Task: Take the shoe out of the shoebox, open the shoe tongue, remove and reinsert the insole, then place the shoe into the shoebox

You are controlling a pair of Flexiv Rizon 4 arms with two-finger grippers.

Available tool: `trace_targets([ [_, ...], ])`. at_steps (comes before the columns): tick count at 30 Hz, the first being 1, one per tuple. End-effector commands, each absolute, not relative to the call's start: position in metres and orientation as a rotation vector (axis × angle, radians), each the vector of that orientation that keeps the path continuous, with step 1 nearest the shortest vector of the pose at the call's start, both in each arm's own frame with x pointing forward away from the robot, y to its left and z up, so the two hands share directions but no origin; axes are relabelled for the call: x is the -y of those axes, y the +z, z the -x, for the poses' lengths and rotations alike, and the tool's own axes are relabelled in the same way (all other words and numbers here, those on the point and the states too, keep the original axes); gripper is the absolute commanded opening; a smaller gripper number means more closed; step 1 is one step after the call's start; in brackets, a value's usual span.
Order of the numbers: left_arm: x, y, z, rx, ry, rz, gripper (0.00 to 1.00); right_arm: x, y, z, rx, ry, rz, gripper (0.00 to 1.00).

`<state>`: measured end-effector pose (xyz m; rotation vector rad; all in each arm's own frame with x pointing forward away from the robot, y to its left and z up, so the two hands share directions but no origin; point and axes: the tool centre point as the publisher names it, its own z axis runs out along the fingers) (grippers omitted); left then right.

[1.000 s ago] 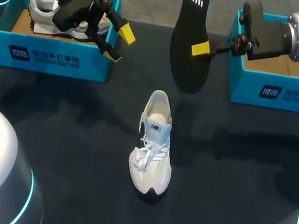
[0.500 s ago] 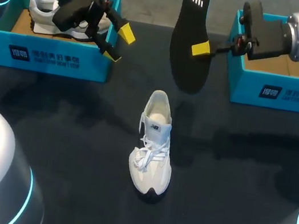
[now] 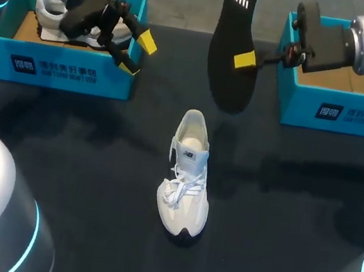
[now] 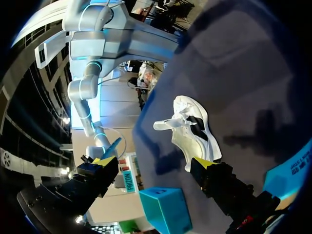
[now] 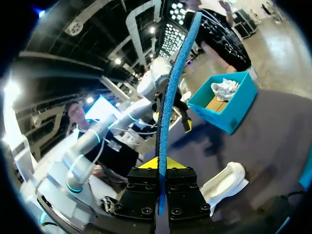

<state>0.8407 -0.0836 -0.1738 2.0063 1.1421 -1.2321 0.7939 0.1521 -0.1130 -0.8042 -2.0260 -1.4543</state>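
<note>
While head view shows insole (image 3: 227,45) black | right wrist view: blue edge

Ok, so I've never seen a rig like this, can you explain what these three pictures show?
This is a robot with two arms at a dark table. One picture looks down from above and behind it. The two round ones come from cameras on the arms' wrists. Each arm ends in a gripper with two yellow-tipped fingers. The right gripper is shut on a black insole, held up off the table; its wrist view shows the insole edge-on between the fingers. A white shoe stands mid-table. The left gripper is open and empty, by the left shoebox, which holds a second shoe. The right shoebox sits opposite.
</note>
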Motion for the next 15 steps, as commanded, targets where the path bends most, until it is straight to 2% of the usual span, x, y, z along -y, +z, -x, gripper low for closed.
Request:
trace_targets([
  [1, 0.082, -0.188, -0.844, -1.140, -1.250, -1.981, 1.00, -0.156, -0.118, -0.800, 2.077, -1.478, 0.794, 0.00],
  [15, 0.085, -0.212, -0.860, -1.205, -1.237, -1.996, 1.00, -0.168, -0.149, -0.832, 2.167, -1.502, 0.652, 0.00],
])
